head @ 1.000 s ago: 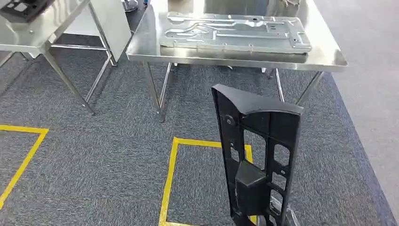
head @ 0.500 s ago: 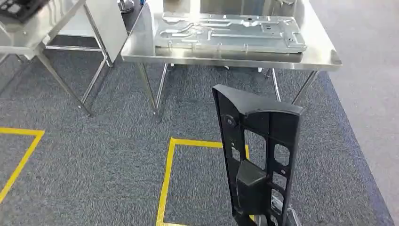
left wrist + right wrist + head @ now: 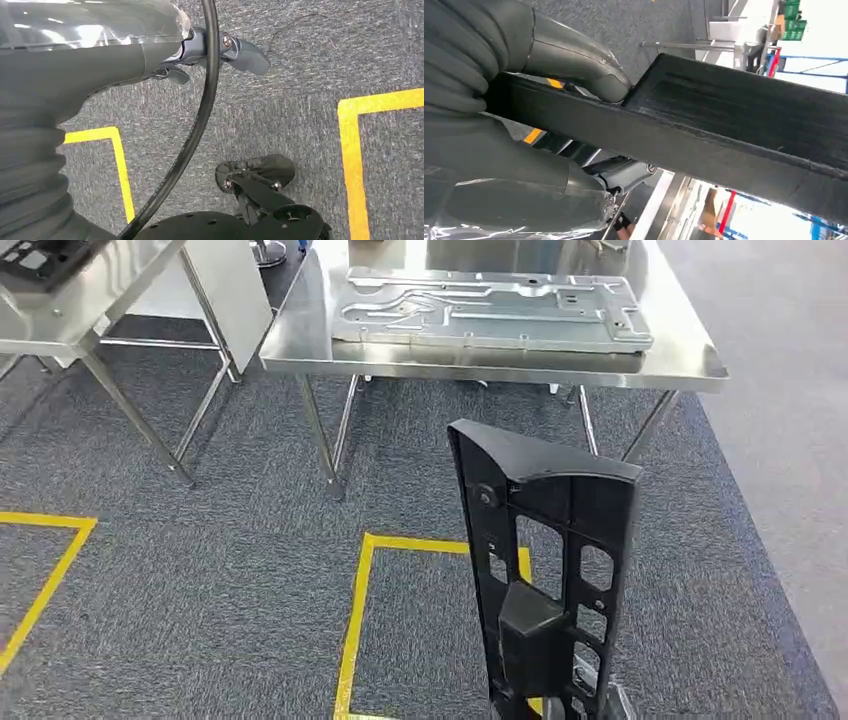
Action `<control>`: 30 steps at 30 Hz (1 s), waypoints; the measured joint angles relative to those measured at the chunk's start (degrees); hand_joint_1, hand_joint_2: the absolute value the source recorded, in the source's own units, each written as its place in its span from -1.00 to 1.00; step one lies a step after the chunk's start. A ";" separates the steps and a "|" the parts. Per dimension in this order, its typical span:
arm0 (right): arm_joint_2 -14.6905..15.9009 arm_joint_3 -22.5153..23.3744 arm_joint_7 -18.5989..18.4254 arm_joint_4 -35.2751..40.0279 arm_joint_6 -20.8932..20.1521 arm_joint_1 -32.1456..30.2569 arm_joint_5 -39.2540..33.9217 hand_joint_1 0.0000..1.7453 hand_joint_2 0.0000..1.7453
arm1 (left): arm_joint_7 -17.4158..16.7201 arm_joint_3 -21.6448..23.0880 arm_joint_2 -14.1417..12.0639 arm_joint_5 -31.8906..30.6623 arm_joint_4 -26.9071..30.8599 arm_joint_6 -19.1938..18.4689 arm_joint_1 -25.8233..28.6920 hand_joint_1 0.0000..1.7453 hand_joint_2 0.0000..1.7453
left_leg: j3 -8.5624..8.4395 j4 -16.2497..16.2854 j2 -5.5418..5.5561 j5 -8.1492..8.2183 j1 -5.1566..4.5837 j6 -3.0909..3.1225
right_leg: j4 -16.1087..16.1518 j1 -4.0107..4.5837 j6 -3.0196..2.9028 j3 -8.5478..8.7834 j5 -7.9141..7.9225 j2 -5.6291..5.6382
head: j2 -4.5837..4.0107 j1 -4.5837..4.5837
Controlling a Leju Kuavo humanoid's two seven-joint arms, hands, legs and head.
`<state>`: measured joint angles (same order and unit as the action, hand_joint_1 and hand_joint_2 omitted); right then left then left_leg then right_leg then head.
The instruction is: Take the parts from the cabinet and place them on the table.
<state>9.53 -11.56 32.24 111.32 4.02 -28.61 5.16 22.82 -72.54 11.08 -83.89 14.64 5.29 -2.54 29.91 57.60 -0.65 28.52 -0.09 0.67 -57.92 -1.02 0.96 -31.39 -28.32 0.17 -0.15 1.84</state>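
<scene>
Black plastic part [image 3: 545,570] is clamped in your right hand [image 3: 524,125], thumb over one edge and fingers under the other, standing upright with its long axis vertical at about 5 o'clock in the head view. The steel table [image 3: 300,350] sits at 12 o'clock, well apart across the carpet, already carrying a stamped metal panel [image 3: 490,310]. So I'd say walk forward, then tip it flat. Your left hand [image 3: 220,50] hangs over the floor holding nothing, fingers loosely apart.
</scene>
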 joint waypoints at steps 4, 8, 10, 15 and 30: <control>0.00 0.00 0.00 0.04 0.00 0.02 0.00 1.00 1.00 | 0.00 0.00 -0.04 0.00 0.00 0.00 -0.04 -1.00 1.00 | 1.20 3.27 0.13 2.73 0.36 -1.45 | 0.55 -0.34 -1.54 0.13 0.39 0.08 | 0.00 0.02; 0.07 0.02 -0.02 0.04 0.00 0.00 0.00 1.00 1.00 | 0.09 0.00 0.04 0.09 0.00 -0.02 0.03 -1.00 1.00 | 8.22 18.64 0.15 8.77 0.50 -2.12 | 0.45 0.05 -1.81 -0.01 0.37 -0.01 | 0.00 0.00; 0.04 0.02 0.00 0.04 0.00 0.01 0.00 1.00 1.00 | 0.00 0.00 0.00 0.04 0.00 0.00 0.05 -1.00 1.00 | 5.92 13.76 0.16 4.93 0.49 -1.83 | 0.35 0.16 -1.87 0.19 0.29 0.16 | 0.00 0.02; 0.07 0.02 -0.39 0.09 1.45 0.09 1.73 1.00 1.00 | -0.04 0.00 -0.17 -0.11 0.00 -0.06 -0.20 -1.00 1.00 | 0.14 -0.30 0.09 1.26 -0.23 0.12 | 0.72 0.39 -0.63 0.02 -0.47 0.20 | 0.00 0.00; -0.61 2.62 -4.72 0.72 10.93 -1.15 14.29 1.00 1.00 | -0.68 0.04 -0.55 -1.01 0.00 -1.20 0.41 -1.00 1.00 | -7.76 -2.07 0.03 6.94 0.54 -0.15 | -2.98 0.03 0.46 -7.56 3.83 -0.46 | 0.00 0.02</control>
<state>8.92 -8.94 27.52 112.04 14.95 -29.77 19.45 22.14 -72.50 10.53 -84.89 14.64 4.09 -2.13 22.14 55.53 -0.62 35.46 0.45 0.52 -60.90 -0.99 1.43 -38.95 -24.49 -0.28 -0.15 1.86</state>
